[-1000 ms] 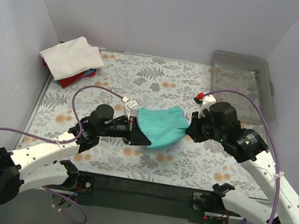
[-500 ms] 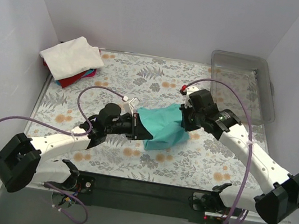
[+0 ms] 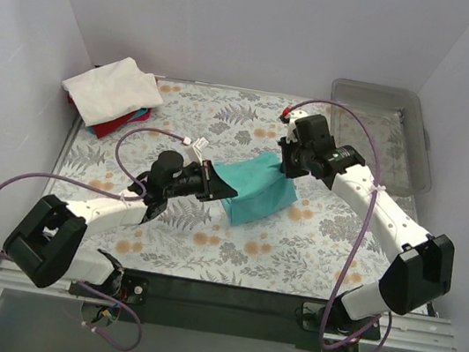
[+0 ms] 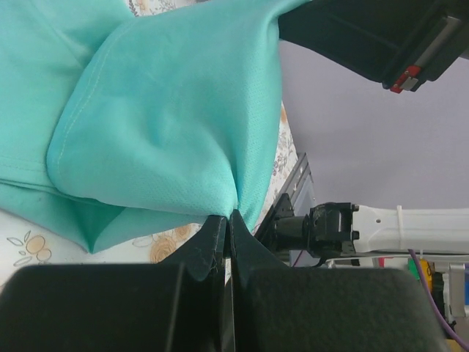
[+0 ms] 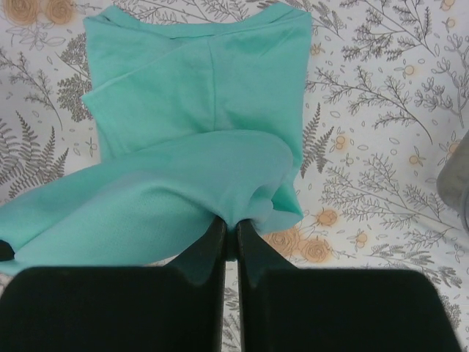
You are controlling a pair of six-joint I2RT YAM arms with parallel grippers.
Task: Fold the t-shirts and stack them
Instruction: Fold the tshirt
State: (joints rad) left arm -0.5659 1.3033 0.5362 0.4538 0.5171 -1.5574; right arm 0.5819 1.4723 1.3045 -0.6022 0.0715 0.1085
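**T-SHIRT STATUS**

The teal t-shirt (image 3: 254, 193) was located at the centre of the table (image 3: 205, 252). It was partly folded, with its upper layer lifted off the lower layer and drawn up at two edges. The white t-shirt (image 3: 113, 88) was stacked, folded, on the red t-shirt (image 3: 108, 127) and blue t-shirt (image 3: 141, 115) in the far-left corner.

No readable text, labels, brands, numbers or signs anywhere.

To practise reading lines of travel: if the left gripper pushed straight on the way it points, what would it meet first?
The left gripper is shut on the teal t-shirt, so that cloth comes first. Past it, probably the right gripper, though depth is unclear.
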